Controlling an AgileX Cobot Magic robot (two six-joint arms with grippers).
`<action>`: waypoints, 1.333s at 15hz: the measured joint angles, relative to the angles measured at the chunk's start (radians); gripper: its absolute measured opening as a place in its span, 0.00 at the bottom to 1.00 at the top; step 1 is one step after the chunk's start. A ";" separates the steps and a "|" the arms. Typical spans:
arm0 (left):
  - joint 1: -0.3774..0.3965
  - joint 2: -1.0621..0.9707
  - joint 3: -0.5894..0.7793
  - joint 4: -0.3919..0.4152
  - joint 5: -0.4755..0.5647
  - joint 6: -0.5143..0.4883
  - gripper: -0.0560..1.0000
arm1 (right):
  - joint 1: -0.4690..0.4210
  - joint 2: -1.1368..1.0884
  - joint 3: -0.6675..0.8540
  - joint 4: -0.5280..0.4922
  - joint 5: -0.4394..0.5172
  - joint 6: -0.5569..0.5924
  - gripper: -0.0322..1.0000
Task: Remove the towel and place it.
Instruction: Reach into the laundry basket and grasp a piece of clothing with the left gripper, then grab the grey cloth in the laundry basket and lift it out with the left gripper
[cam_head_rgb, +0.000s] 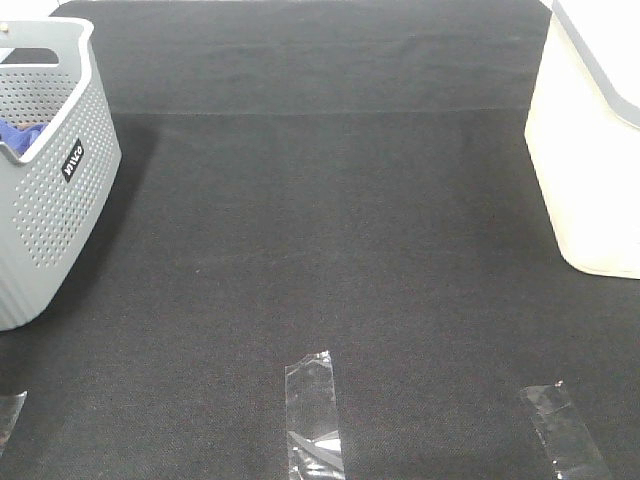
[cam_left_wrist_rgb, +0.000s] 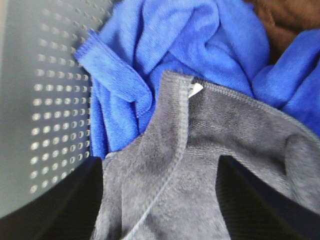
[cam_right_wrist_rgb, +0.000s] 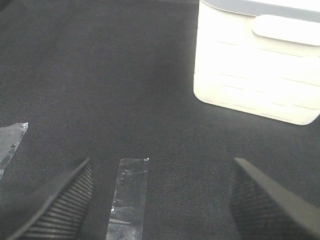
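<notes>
The towel (cam_left_wrist_rgb: 165, 190) lies in the grey basket (cam_head_rgb: 60, 230), on top of the blue cloth (cam_left_wrist_rgb: 175, 40) and touching it. A hem corner w/ a small white tag shows. The left gripper (cam_left_wrist_rgb: 160, 210) is down inside, fingers (cam_left_wrist_rgb: 55, 210) wide apart w/ a towel fold between them, apparently not pinched yet. The right gripper (cam_right_wrist_rgb: 160, 200) hangs over the table (cam_head_rgb: 330, 220), fingers wide, holding nothing.

Risks, prob.: the blue cloth lifts w/ the towel, since the two lie pressed together. A thin grip near the hem could slip. The long towel could drag on the basket rim & tip it.

The table is black fabric, likely grippy, w/ tape strips (cam_head_rgb: 313, 410) toward the front. There's lots of room btw the grey basket and the white bin (cam_head_rgb: 590, 170).
</notes>
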 joint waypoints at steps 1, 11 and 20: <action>0.000 0.027 -0.003 0.020 -0.005 0.000 0.64 | 0.000 0.000 0.000 0.000 0.000 0.000 0.72; 0.000 0.092 -0.005 0.049 -0.079 -0.009 0.58 | 0.000 0.000 0.000 0.000 0.000 0.000 0.72; 0.000 0.108 -0.005 0.081 -0.099 -0.015 0.41 | 0.000 0.000 0.000 0.000 0.000 0.000 0.72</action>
